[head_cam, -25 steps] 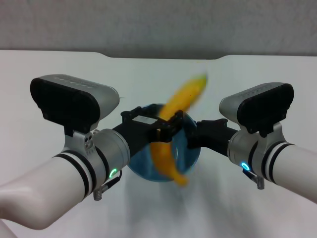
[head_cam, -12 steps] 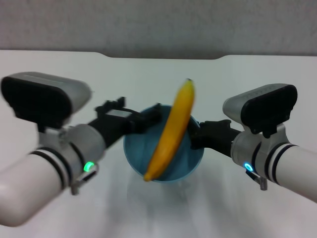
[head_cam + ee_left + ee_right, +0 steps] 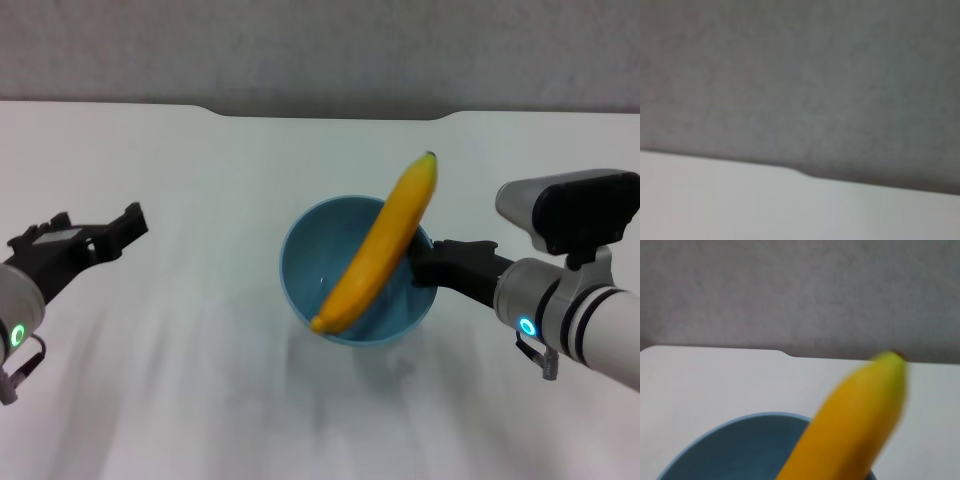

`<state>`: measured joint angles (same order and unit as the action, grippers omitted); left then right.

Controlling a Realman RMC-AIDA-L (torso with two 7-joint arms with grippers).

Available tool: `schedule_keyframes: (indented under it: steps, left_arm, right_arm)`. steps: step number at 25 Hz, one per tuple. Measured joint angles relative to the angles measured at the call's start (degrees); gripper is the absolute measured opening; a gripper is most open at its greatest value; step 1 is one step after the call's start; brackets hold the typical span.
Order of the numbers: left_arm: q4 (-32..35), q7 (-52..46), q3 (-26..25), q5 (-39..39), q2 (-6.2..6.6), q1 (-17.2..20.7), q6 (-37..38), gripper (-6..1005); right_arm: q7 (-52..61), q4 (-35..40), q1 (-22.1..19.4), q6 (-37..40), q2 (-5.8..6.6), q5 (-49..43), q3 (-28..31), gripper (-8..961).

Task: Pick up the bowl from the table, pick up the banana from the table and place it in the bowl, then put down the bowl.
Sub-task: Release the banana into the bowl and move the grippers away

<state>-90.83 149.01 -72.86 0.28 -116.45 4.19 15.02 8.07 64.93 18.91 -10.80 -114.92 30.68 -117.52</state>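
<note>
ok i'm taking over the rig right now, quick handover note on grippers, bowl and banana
Left gripper: open, empty, out to the left, clear of the bowl.
Right gripper: at the bowl's right rim, shut on it.
Banana: lies across the bowl, lower end over the near rim, stem end sticking up beyond the far rim.
Done: banana placed in bowl.
Left: set the bowl on the table and release it.

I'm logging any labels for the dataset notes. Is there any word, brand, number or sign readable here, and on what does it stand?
None can be read.
The bowl, the banana and the table carry no print.
The only marks are glowing rings, no characters: green by the left gripper, blue by the right gripper.
</note>
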Motion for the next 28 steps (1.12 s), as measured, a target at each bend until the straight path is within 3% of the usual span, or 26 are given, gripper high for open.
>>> schedule_keyframes:
  steps: [12,17,24,28]
  left_arm:
    - [2.3,-0.5,-0.9,0.1,0.00,-0.1,0.0,907]
    - [2.5,-0.6,-0.9,0.1,0.00,-0.4,0.0,907]
    - [2.7,-0.6,-1.2,0.2,0.00,-0.4,0.0,907]
    - [3.1,-0.6,-1.8,0.1,0.00,-0.5,0.0,907]
  right_arm:
    - [-7.0,-2.6,9.3,-21.7,0.09,6.8,10.7,80]
    - [-12.3,-4.0,10.6,-22.6,0.04,11.9,13.4,81]
    - [-15.6,-13.6,16.4,-24.9,-0.05,17.8,13.8,83]
    - [-17.5,-14.9,16.4,-24.7,-0.25,19.7,13.4,84]
